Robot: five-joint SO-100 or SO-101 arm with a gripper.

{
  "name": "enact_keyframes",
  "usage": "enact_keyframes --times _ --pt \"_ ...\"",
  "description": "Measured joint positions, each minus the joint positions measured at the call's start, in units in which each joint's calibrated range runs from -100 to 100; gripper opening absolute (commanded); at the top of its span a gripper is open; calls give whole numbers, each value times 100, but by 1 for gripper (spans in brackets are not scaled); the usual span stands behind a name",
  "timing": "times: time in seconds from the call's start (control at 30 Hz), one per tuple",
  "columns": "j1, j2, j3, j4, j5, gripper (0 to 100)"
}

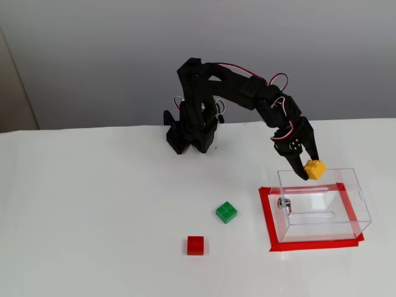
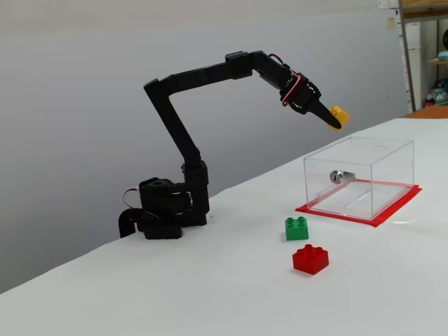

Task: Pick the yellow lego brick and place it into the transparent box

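Observation:
My black gripper (image 1: 311, 168) is shut on the yellow lego brick (image 1: 315, 169) and holds it in the air above the rear edge of the transparent box (image 1: 322, 204). In the other fixed view the gripper (image 2: 337, 119) carries the yellow brick (image 2: 341, 115) well above the box (image 2: 360, 175), near its left end. The box is open at the top, has a small metal fitting (image 1: 284, 202) on one wall and looks empty.
The box stands on a red rectangle of tape (image 1: 267, 216). A green brick (image 1: 227, 212) and a red brick (image 1: 195, 245) lie on the white table left of the box. The arm's base (image 1: 189, 133) is at the back.

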Motion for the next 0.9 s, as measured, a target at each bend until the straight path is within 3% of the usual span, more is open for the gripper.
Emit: enact_keyframes --times 0.37,0.9 --pt "224 1108 -671 -480 0 3" --pt "224 1184 -759 -480 0 3"
